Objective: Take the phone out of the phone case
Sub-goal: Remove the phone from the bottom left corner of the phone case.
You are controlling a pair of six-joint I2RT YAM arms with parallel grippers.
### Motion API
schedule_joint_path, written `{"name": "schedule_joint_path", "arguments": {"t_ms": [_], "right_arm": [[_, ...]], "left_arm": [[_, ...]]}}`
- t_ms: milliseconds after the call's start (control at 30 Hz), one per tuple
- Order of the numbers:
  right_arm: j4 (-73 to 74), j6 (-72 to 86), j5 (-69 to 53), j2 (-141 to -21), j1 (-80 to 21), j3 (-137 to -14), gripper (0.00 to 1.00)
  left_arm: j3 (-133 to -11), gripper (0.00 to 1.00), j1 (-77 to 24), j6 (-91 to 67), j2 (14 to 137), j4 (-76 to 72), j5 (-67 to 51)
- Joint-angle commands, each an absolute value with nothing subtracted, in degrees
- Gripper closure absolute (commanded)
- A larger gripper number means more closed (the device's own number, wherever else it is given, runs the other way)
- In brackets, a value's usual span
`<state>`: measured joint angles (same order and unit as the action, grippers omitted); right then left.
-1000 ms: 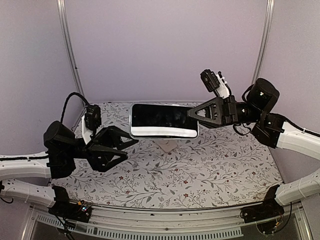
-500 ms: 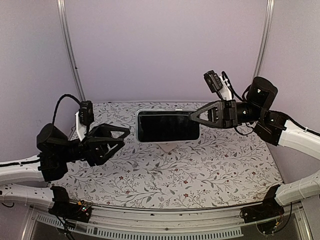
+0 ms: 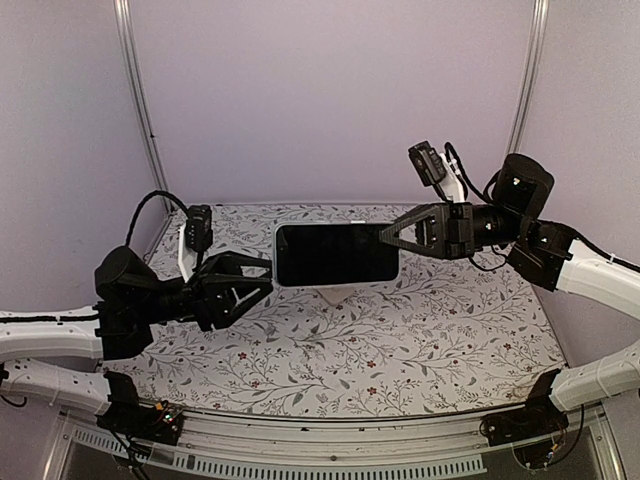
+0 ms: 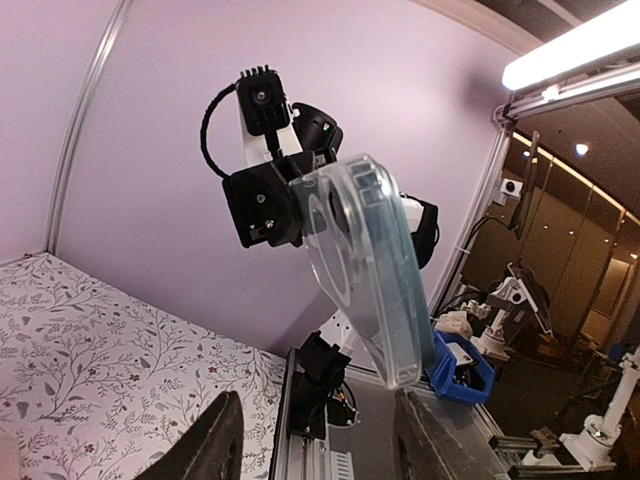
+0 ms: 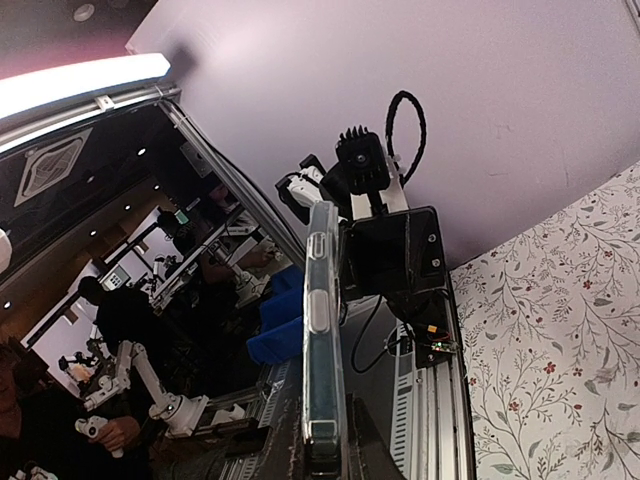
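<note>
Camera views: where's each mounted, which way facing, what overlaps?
Top external: above and behind the bases, looking down at the table; both arms show, right tool holding the cased phone, left tool open beside it.
Left wrist: on the left arm, looking past its own fingers at the case's clear back and the right arm.
Right wrist: on the right arm, looking along the phone's edge toward the left arm; own fingers barely show.
Shared: all see the phone; wrist views face each other.

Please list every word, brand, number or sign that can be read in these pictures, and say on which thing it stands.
None can be read. The phone screen is dark, the clear case shows no print, and the tablecloth has only a flower pattern.
</note>
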<state>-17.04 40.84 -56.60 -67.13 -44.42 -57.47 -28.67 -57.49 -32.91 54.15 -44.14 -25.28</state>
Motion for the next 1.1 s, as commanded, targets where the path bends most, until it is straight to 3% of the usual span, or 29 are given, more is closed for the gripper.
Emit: {"name": "schedule_joint_path", "arguments": {"t_ms": [0, 267, 667, 1067], "right_arm": [[-19.1, 40.1, -56.5, -66.7, -44.0, -59.2, 1.00], [-18.2, 40.0, -55.6, -66.6, -44.0, -59.3, 1.00], [-18.3, 40.6, -56.0, -66.1, -44.0, -58.8, 1.00], [-25.2, 45.9, -60.4, -65.6, -44.2, -58.2, 1.00]], "left_arm": [[-30.0, 0.45, -57.6, -33.4, 54.7, -48.0, -27.2], [-29.9, 0.41, -57.8, -34.1, 55.5, -50.1, -29.6], [-31.6, 0.45, -58.1, -34.5, 58.8, -51.7, -29.9], [-31.0, 0.61, -58.1, -33.5, 59.1, -50.8, -26.2]]}}
